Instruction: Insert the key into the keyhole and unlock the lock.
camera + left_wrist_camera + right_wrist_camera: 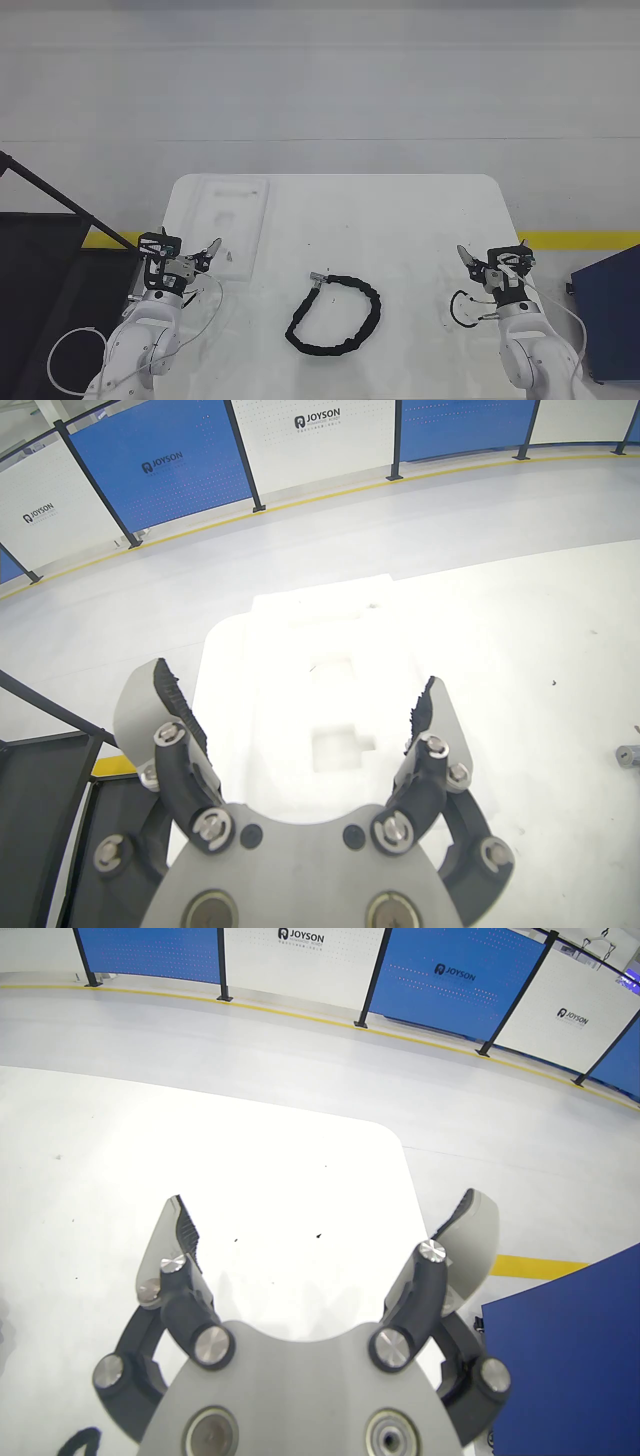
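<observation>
Chain lock (335, 315) lay curled mid-table (420, 220), between arms. Left gripper (190, 245) wide open, empty, by white tray (262, 215). Right gripper (492, 250) wide open, empty, near table's right edge.

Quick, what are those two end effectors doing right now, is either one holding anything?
Left end effector: open, holding nothing.
Right end effector: open, holding nothing.
</observation>
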`<move>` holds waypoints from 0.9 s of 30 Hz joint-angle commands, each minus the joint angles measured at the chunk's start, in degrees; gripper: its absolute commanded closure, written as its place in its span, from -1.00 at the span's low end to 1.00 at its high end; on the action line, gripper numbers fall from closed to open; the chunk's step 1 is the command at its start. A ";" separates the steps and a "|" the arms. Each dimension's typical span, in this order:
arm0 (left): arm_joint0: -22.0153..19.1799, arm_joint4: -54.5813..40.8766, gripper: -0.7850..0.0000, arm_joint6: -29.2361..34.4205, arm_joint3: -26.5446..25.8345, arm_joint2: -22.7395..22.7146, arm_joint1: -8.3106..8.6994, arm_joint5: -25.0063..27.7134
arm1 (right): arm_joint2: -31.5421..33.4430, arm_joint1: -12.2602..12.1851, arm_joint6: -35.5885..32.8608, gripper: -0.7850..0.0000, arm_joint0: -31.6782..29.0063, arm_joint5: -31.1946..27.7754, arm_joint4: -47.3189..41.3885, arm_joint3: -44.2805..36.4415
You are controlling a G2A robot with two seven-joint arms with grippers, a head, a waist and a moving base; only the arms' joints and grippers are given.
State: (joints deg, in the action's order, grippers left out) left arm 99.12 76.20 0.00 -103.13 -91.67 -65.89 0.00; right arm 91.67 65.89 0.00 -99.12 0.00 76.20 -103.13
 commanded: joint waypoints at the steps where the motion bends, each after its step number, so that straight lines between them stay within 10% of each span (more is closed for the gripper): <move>1: 0.00 0.00 -1.00 0.00 0.00 0.00 0.00 0.00 | 0.00 0.00 0.00 -1.00 0.00 0.00 0.00 0.00; 20: -2.80 4.27 -1.00 4.16 -2.23 -1.99 0.36 1.54 | 0.00 0.00 0.00 -1.00 0.00 0.00 0.00 0.00; 27: -5.76 -3.26 -1.00 30.16 -8.36 -5.89 1.30 13.41 | 0.00 0.00 0.00 -1.00 0.00 0.00 0.00 0.00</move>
State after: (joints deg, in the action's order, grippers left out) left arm 94.18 74.17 23.92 -110.26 -96.56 -64.82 11.20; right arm 91.67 65.89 0.00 -99.12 0.00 76.20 -103.13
